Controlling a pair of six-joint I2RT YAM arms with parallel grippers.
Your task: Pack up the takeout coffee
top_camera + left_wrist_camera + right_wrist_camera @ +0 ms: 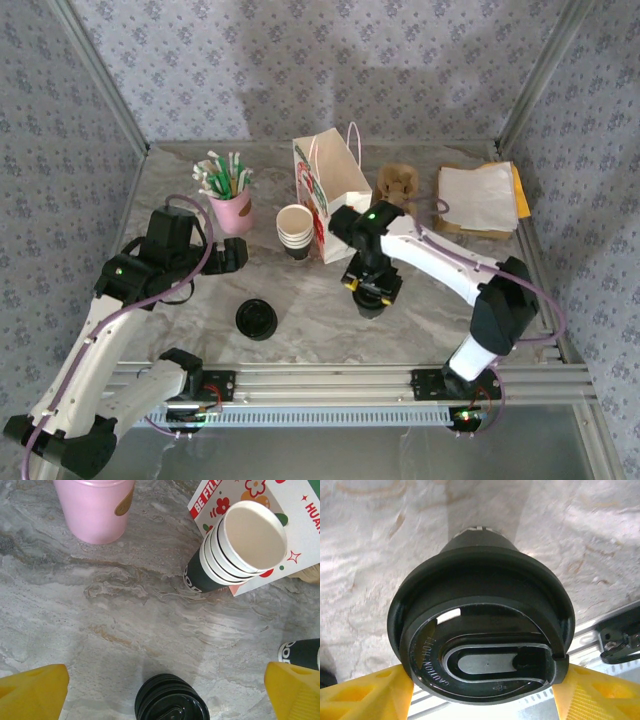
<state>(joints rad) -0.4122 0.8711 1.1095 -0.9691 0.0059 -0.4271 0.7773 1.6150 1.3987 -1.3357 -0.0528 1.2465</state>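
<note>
The takeout coffee [480,605] shows its round black lid from above, the dark cup tapering down to the marble top below it. My right gripper [482,692] is shut on it, one yellow finger [365,695] pressed against each side under the lid's rim. In the top view that gripper [372,290] stands over the coffee [372,306], just in front of the printed paper bag [335,185]. My left gripper [238,256] hangs open beside the pink cup, nothing between its fingers [35,692]. The coffee's dark base [301,653] shows at the left wrist view's right edge.
A stack of lidless cream cups [294,230] stands left of the bag. Behind my left gripper is a pink cup of straws [232,208]. Loose black lids [256,318] lie stacked near the front. A brown cup carrier [398,184] and flat paper bags [478,198] sit at the back right.
</note>
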